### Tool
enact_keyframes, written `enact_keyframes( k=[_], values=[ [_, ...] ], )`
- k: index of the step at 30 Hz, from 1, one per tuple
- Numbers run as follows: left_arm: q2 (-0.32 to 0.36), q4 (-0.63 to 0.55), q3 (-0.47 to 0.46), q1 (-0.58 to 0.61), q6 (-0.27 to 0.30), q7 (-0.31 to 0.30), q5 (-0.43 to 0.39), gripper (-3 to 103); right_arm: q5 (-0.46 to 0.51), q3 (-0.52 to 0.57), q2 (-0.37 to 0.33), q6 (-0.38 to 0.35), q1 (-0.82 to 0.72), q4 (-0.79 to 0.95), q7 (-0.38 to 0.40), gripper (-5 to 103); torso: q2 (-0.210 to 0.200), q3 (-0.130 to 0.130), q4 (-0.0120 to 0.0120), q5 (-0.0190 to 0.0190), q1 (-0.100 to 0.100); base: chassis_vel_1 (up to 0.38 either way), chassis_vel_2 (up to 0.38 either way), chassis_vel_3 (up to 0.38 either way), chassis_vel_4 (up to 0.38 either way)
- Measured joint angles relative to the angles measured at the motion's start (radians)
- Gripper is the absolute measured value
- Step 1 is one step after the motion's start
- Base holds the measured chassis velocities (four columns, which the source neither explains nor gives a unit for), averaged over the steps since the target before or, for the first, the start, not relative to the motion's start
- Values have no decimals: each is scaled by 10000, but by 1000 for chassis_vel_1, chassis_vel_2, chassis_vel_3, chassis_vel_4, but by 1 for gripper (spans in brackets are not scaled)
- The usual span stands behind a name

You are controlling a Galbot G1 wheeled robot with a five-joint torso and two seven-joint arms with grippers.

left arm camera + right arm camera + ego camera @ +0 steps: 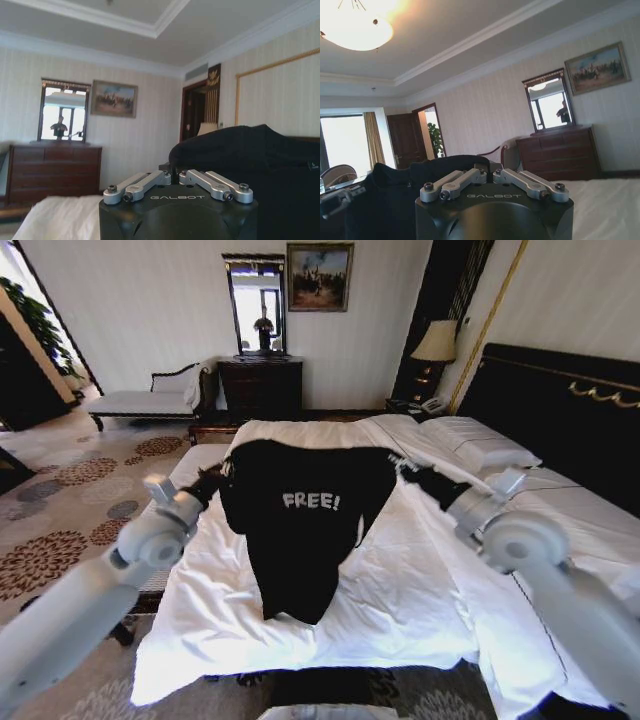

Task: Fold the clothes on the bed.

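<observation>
While the T-shirt (300,525) hung spread above the bed (400,590), both arms reached forward over the white duvet from the bed's side. The black shirt, with white "FREE!" lettering on its chest, was lifted by its two upper corners; its lower hem trailed down onto the duvet toward the bed's near edge. The left claw (212,483) was closed on the shirt's corner on the side of the bed nearer the patterned carpet (70,500); the right claw (410,468) was closed on the opposite corner, on the side nearer the pillows (480,445). In the left wrist view the left claw (174,176) met black fabric (240,160) just beyond its linkage, and in the right wrist view the right claw (487,170) did likewise with the cloth (410,190).

Relative to the bed, the dark headboard (560,420) with gold trim stood along the robot's right, and a lamp (436,343) sat beyond the pillows. Past the bed's far edge stood a dark wooden dresser (260,385) under a mirror (256,305) and a framed painting (319,276). A chaise longue (150,400) lay to the dresser's left, well apart from the bed. The duvet around the shirt lay bare and wrinkled, with free white surface on both sides of the shirt; a bench stood alongside the bed's left edge.
</observation>
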Motion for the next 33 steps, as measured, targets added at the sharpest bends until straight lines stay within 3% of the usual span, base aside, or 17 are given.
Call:
enact_keyframes(
  k=[10,13,18,23,29,31,33],
  values=[
    [810,-788,-680,-493,148,-184,-1092,2,1421,676,-1234,-29,1261,65,439,1,0,0,-1,-1,0,0,0,0,0],
    [1278,-1116,-1274,-496,192,-186,-1718,2,2043,300,-1685,-35,2404,-185,555,1,0,0,0,-2,0,0,0,0,0],
    [1982,-1465,-2202,27,188,-79,-2253,2,2323,112,-1913,-65,2765,-275,665,1,1,0,0,-2,-1,0,0,0,0],
    [2370,-1668,-2684,523,113,35,-2357,2,2341,292,-1923,-102,2524,-141,741,1,0,0,2,0,-1,0,0,0,0],
    [2801,-2378,-4005,1965,50,141,-2570,2,2927,1615,-2143,-204,848,673,987,1,0,1,-1,-1,-1,0,0,0,0],
    [3005,-2808,-4866,2401,93,40,-3294,2,3182,2183,-2173,-317,125,1249,1233,1,1,0,-1,-1,-2,0,0,0,0],
    [3088,-2907,-5117,2427,126,-34,-3600,2,3257,2281,-2175,-353,36,1395,1318,1,1,0,-1,-2,-4,0,0,0,0]
  ],
)
